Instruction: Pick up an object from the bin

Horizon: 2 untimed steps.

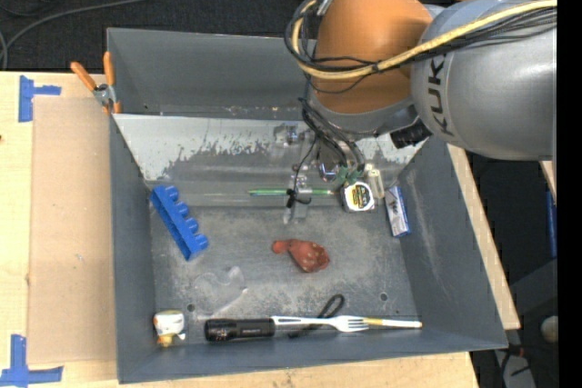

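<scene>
We log the grey bin (182,77): pincer (296,200) low at back middle, at the middle of a thin green stick (268,193) lying flat there — released or clenched, we cannot tell. Yellow tape measure (359,195) just right; reddish lump (306,255) in front; blue toothed block (179,221) left — apart.

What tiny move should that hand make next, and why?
Probably ease straight down a little: the hand is over the middle of the thin green stick, and the reddish lump lies apart, nearer the front, so nothing seems in the way.
</scene>
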{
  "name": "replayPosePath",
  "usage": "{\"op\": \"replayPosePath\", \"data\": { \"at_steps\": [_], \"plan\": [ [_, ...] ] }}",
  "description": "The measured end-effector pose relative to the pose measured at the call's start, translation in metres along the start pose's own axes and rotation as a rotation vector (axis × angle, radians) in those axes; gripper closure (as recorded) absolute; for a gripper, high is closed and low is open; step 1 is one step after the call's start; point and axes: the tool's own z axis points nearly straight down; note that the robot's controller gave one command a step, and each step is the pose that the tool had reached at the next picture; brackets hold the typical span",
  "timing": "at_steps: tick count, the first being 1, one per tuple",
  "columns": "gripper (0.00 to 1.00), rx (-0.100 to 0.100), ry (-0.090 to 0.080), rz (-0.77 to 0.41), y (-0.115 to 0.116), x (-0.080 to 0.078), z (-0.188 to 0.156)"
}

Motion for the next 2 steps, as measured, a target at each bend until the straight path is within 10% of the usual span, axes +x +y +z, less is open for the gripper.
{"op": "replayPosePath", "data": {
  "at_steps": [1, 2],
  "plan": [
    [0.0, -0.001, -0.008, 0.003, -0.001, -0.001, -0.005],
    [0.0, -0.002, -0.008, 0.04, -0.031, 0.018, 0.078]
  ]
}}
